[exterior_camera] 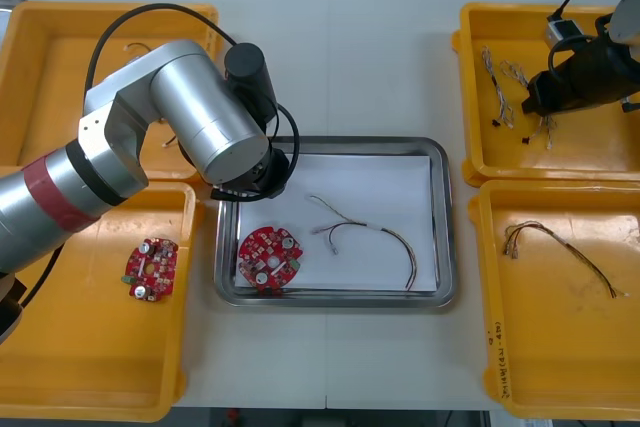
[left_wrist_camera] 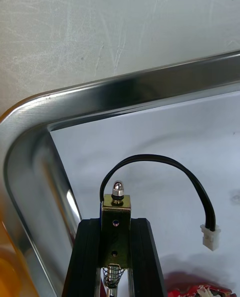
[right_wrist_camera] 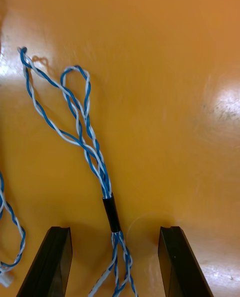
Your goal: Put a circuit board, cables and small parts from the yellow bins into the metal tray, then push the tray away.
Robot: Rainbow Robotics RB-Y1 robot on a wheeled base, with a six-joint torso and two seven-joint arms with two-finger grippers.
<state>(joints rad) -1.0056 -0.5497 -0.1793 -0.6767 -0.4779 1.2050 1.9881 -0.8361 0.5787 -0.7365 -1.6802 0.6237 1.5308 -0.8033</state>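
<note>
Right wrist view looks down into a yellow bin (right_wrist_camera: 175, 77), the far one on the right side of the metal tray (exterior_camera: 445, 217). The right pincer (right_wrist_camera: 115, 232) is wide open there, low over the bin floor, and the blue and white cable (right_wrist_camera: 85, 142) lies right between its two fingers. The cable's long line runs straight out from the pincer, so I think one squeeze would catch it by its black sleeve (right_wrist_camera: 111, 212). Another blue and white cable (right_wrist_camera: 12, 237) lies just beside one finger and could get pulled along too. The left pincer (left_wrist_camera: 115, 227) is over the tray's far left corner, shut tight on a small metal part (left_wrist_camera: 116, 204) – a black cable (left_wrist_camera: 165, 159) curls from behind it to a white plug. Below it the tray is white and bare, so nothing blocks a drop. Inside the tray, on its near left, sits a red circuit board (exterior_camera: 269, 258), with a thin cable (exterior_camera: 370, 237) in the middle. One more board (exterior_camera: 151, 268) waits in the bin left of the tray. Beyond the tray the counter (exterior_camera: 330, 67) is bare.
</note>
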